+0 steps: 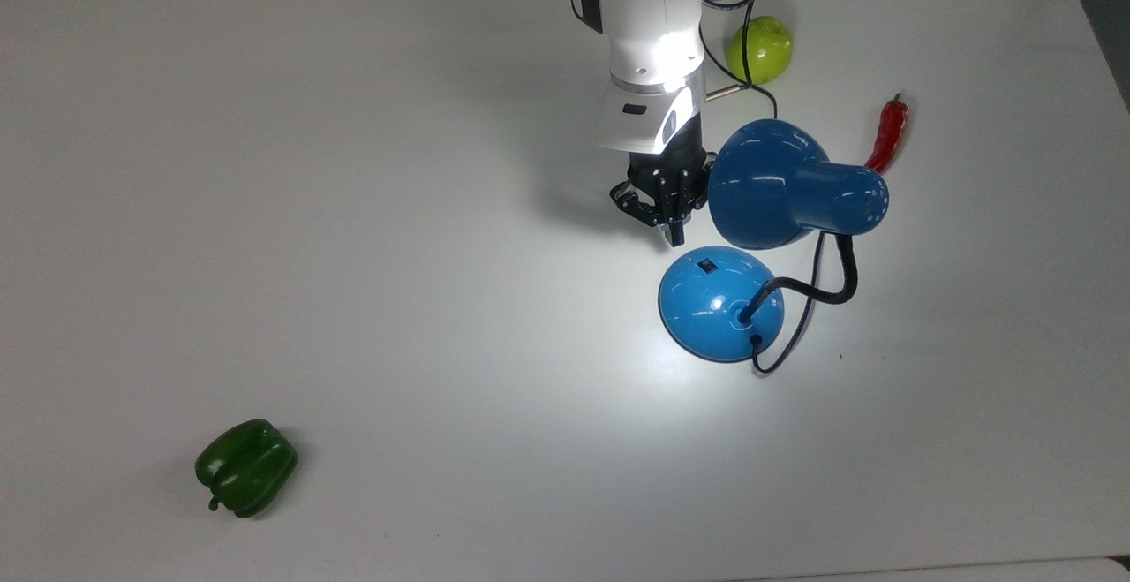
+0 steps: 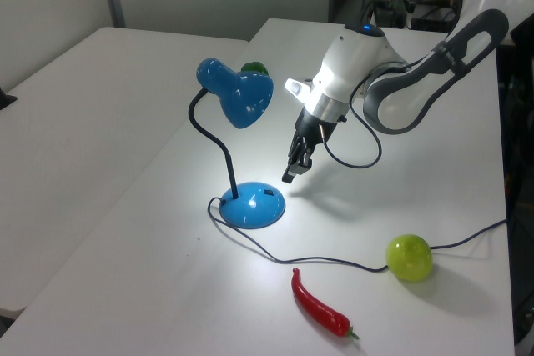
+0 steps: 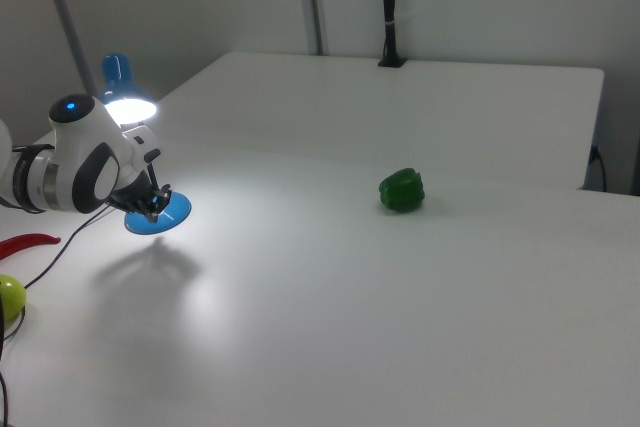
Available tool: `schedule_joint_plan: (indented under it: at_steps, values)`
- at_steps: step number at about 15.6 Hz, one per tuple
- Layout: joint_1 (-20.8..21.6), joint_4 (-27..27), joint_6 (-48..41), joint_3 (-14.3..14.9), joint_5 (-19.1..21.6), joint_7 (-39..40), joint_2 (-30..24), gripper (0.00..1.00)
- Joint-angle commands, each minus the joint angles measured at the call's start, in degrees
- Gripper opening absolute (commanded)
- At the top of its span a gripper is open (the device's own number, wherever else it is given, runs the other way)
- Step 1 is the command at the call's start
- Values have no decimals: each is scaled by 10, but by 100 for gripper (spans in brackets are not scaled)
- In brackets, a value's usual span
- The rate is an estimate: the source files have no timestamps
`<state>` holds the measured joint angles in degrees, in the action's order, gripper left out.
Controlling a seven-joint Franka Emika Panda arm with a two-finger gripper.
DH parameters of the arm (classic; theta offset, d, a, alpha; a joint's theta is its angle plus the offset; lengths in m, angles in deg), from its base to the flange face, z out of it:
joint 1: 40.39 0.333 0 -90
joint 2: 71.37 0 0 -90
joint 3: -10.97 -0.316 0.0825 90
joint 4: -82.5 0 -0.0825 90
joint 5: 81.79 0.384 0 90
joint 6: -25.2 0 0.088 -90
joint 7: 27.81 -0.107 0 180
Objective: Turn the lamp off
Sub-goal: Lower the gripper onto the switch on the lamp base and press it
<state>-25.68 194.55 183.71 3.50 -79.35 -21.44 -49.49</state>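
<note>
on the white bench (image 1: 397, 255), a green pepper (image 1: 245, 467) lies at the top view's lower left. right of centre, the claw (image 1: 675, 235) hangs pinched together just above the lit lamp (image 1: 722, 302) base's switch.

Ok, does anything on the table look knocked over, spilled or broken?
Nothing stands out. The lamp stands upright and lit, and its cord trails loose across the table. The green apple, red chili and green bell pepper lie intact.
</note>
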Motion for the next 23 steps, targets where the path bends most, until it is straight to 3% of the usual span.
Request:
schedule_joint_plan:
  at_steps: [1, 23]
  values:
    - [12, -8, 25, 2, 7, -5, 16, 0]
    - [23, -40, 66, 1, 2, -5, 53, 0]
